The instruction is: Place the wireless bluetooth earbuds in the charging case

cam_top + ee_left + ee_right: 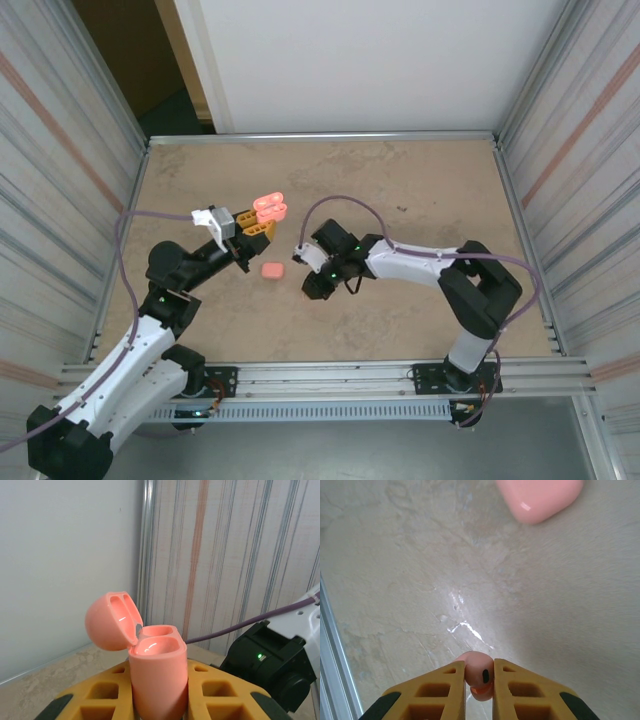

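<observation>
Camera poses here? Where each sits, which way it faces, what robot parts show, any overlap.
Top external: above and behind the robot, looking down on the table; left hand and right hand both show.
Left wrist: rides behind the left hand, facing roughly level toward the ribbed wall; its yellow fingers clamp the open charging case.
Right wrist: rides behind the right hand, facing down at the table; its fingertips pinch an earbud.
Shared: the closed pink case, in top external and right wrist.

"Was the whole earbud (476, 662) visible from the right wrist?"

"No. The right hand (479, 666) covered its sides, and its stem was hidden. The pink rounded box (540, 497) ran off the top edge."

"The charging case (159, 680)?"

"It was out of that view."
</observation>
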Controlling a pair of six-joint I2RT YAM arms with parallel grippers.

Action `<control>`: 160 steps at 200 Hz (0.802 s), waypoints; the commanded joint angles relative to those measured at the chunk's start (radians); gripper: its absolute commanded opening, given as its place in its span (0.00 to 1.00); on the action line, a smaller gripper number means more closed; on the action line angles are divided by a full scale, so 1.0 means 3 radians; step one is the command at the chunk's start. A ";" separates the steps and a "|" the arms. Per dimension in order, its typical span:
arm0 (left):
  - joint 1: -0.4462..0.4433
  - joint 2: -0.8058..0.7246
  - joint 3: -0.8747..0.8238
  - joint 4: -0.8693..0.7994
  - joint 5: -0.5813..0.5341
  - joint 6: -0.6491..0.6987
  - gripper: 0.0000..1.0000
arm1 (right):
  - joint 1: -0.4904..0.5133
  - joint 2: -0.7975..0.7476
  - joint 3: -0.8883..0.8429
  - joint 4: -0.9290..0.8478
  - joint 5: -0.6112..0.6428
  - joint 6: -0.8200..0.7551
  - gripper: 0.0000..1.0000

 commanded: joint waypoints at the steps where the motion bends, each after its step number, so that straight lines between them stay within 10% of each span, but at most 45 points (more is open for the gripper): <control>1: 0.0020 -0.0052 -0.0070 -0.0021 -0.0075 0.0072 0.00 | -0.0092 -0.0277 -0.0129 0.0179 0.0066 0.0125 0.16; 160: 0.0022 0.0109 -0.0355 0.0125 -0.0222 0.0037 0.00 | -0.0353 -0.1690 -0.0327 0.0668 0.0389 0.0128 0.16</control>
